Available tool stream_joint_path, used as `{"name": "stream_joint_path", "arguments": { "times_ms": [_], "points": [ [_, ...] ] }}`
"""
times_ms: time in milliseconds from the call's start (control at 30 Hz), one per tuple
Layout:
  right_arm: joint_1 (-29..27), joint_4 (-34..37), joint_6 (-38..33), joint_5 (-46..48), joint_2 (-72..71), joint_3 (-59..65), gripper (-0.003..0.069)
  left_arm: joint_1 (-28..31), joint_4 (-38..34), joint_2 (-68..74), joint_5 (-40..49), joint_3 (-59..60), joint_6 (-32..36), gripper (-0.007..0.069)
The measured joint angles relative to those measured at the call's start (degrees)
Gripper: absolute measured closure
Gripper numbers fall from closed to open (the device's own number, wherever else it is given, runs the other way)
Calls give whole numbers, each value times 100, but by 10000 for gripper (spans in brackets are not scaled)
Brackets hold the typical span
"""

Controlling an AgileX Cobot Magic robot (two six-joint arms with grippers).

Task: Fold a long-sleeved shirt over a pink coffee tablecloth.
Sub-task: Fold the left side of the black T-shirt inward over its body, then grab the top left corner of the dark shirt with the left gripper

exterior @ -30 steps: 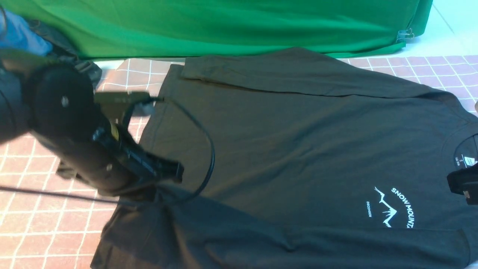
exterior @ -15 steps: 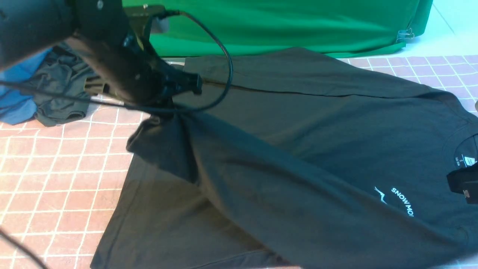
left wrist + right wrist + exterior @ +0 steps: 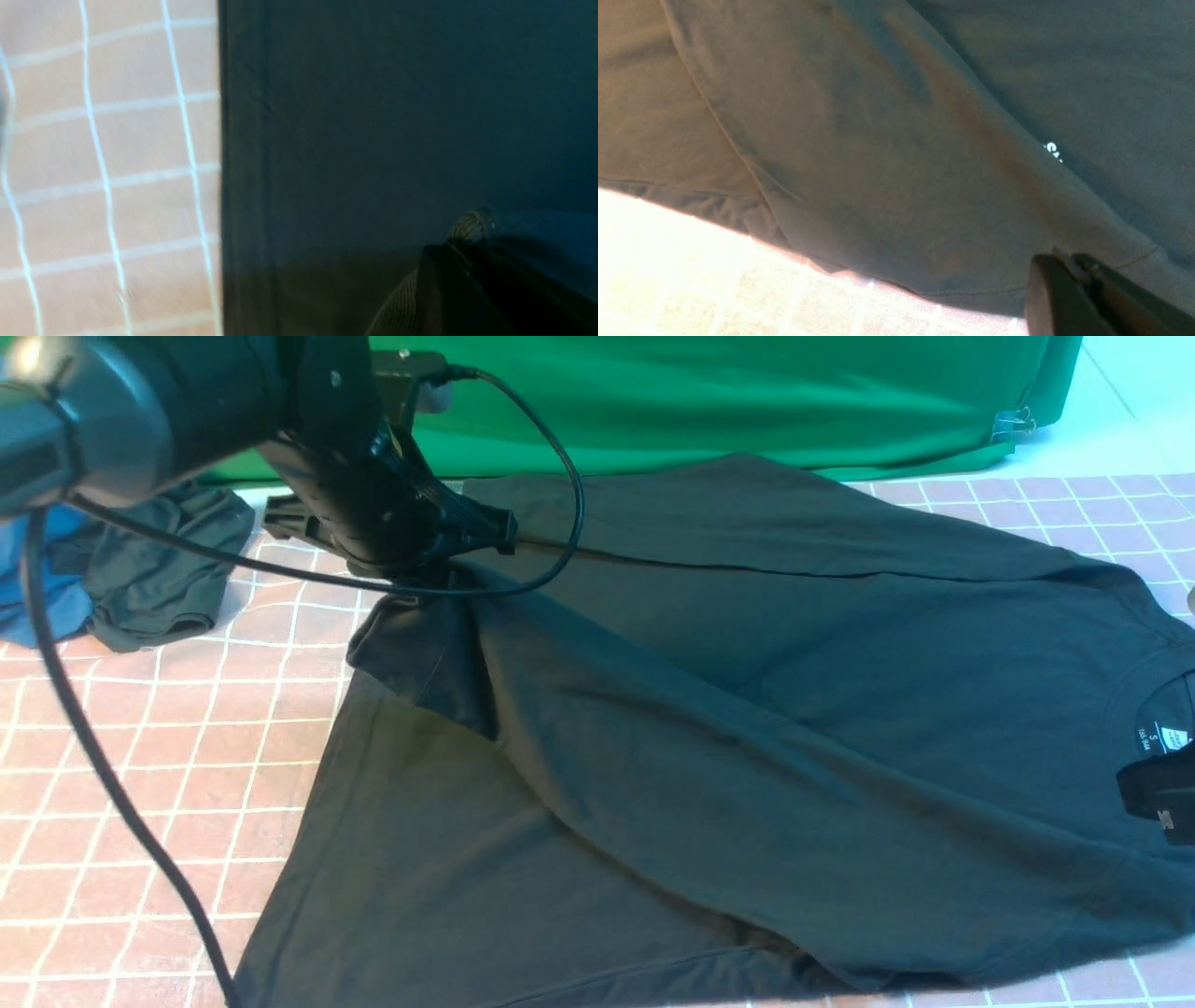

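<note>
Frontally: black shirt (image 3: pixel 840 616) spread on pink tablecloth (image 3: pixel 140 756), sleeve (image 3: pixel 607 719) raised by left fingers (image 3: pixel 481 529). Left wrist view alone shows ribbed cuff (image 3: pixel 469 227) pinched. Right fingers (image 3: pixel 1150 791) together by collar (image 3: pixel 1153 686); grip unclear.

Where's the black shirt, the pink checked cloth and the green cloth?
shirt (image 3: pixel 747 709), front view, on the middle of its body.
pink cloth (image 3: pixel 215 747), front view, on a bare patch left of the shirt.
green cloth (image 3: pixel 700 392), front view, on its flat middle behind the shirt.
</note>
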Motion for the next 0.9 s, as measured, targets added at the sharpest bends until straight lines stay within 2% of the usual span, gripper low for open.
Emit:
{"name": "stream_joint_path", "arguments": {
  "times_ms": [300, 467, 600, 667, 700, 733, 800, 900],
  "points": [
    [0, 0, 0, -1, 0, 0, 589, 0, 228, 266, -787, 0, 25, 578],
    [0, 0, 0, -1, 0, 0, 589, 0, 335, 410, -812, -2, 145, 567],
    [0, 0, 0, -1, 0, 0, 589, 0, 687, 520, -863, -2, 114, 469],
    [0, 5, 0, -1, 0, 0, 589, 0, 934, 532, -899, -21, -151, 382],
    [0, 5, 0, -1, 0, 0, 589, 0, 945, 532, -873, -28, -179, 375],
    [0, 5, 0, -1, 0, 0, 589, 0, 1004, 532, -658, -127, -409, 324],
    [0, 5, 28, -1, 0, 0, 589, 0, 1017, 532, -107, -350, -643, 285],
    [0, 5, 209, -1, 0, 0, 589, 0, 983, 502, 845, -626, -751, 298]
  ]
}}
